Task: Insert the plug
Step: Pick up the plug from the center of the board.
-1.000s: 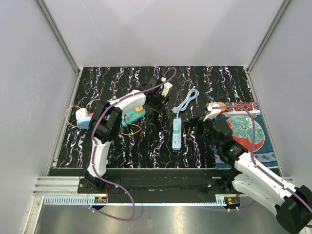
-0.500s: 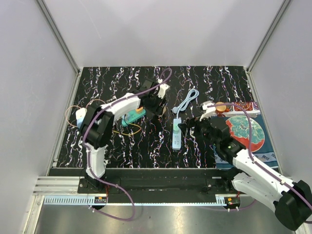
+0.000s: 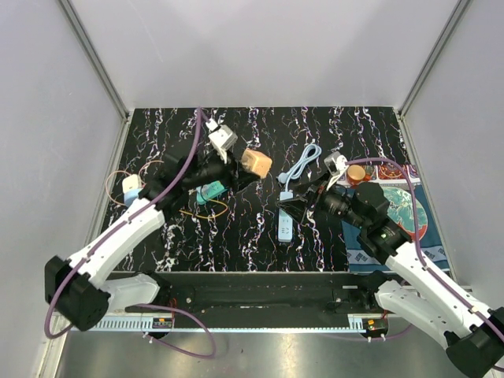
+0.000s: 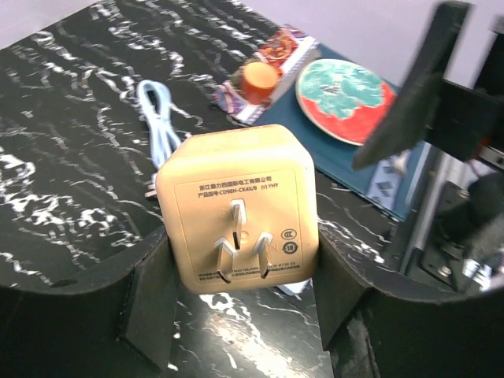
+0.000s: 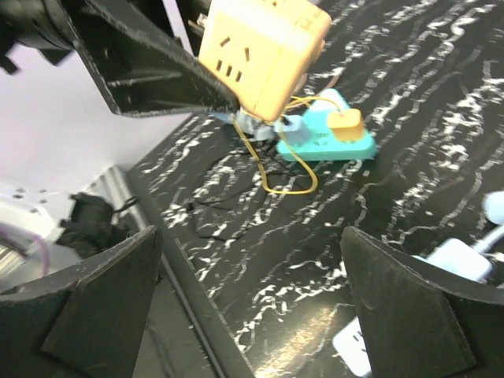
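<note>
Plug (image 4: 236,209), yellow cube, three prongs bared | clenched between our left fingers (image 4: 153,307), aloft over table (image 3: 252,236), well inside its edges | our right fingers (image 5: 409,307) spread, holding nothing, near power strip (image 3: 285,219)

teal board (image 3: 211,191), yellow wire (image 3: 206,211): beside left tool (image 3: 250,167) | coiled cable (image 3: 303,164): beyond right tool (image 3: 293,203) | patterned plate (image 3: 411,211): right of right tool

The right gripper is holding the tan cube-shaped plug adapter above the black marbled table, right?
No, the left gripper holds the tan cube-shaped plug adapter above the black marbled table; the left wrist view shows it clamped between those fingers.
</note>
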{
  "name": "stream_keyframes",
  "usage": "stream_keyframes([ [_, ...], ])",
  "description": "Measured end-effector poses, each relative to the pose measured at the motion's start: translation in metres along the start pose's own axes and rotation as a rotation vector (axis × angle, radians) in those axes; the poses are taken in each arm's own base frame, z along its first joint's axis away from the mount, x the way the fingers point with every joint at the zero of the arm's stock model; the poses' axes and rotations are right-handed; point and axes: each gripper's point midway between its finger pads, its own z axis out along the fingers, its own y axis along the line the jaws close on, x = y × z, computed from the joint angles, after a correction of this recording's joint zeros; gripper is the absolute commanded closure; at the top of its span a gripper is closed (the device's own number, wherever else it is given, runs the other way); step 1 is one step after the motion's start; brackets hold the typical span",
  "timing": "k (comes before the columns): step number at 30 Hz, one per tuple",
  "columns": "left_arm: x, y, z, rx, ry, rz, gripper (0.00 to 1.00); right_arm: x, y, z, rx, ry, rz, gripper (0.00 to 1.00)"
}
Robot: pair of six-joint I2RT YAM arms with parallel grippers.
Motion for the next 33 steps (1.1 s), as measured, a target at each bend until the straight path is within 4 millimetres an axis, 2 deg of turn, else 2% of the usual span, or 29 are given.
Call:
stream_keyframes([
  [9,0.003,-0.063,-0.043,0.241,-0.135,-0.050,0.85,-0.022,0.051,-0.001,-0.242,-0.007,0.049,0.00],
  [16,-0.015,-0.098,-0.064,0.391,-0.242,-0.032,0.84,-0.039,0.074,0.000,-0.356,-0.022,0.065,0.01],
  [23,-0.024,-0.120,-0.070,0.479,-0.280,-0.015,0.83,-0.038,0.079,0.006,-0.407,-0.006,0.105,0.00],
  [28,-0.023,-0.126,-0.068,0.503,-0.278,-0.014,0.83,-0.038,0.083,0.009,-0.443,0.004,0.122,0.00],
  [33,-0.018,-0.128,-0.063,0.513,-0.263,-0.023,0.82,-0.043,0.089,0.011,-0.483,-0.004,0.130,0.07],
])
